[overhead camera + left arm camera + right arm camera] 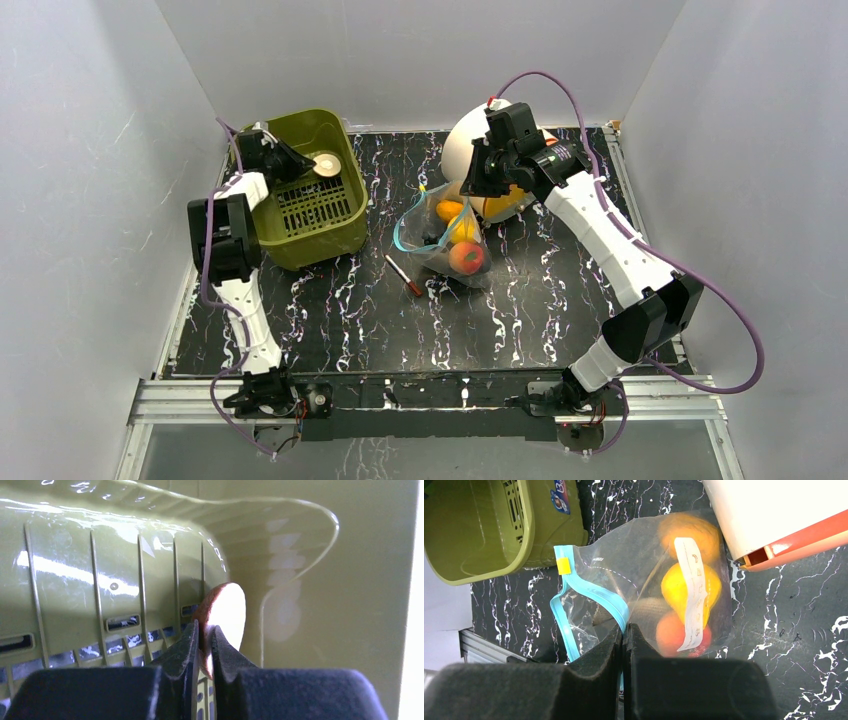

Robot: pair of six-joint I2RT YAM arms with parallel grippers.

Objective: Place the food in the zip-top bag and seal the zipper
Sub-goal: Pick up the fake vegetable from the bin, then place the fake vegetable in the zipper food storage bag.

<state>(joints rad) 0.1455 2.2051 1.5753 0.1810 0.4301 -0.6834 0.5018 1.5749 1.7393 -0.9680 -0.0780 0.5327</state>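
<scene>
The round disc point(227, 612) is washed out to white, and its lower part is hidden between the fingers of the left tool point(204, 632). The basket point(100, 580) is cut off at 9, 12 and 6 o'clock. The zipper point(599, 597) runs between the fingers of the right tool point(624, 627), which pinch it. Inside the bag point(624, 555), a grey-brown piece point(644, 606) at 9 o'clock of the yellow fruit point(714, 587) is too blurred to name.
</scene>
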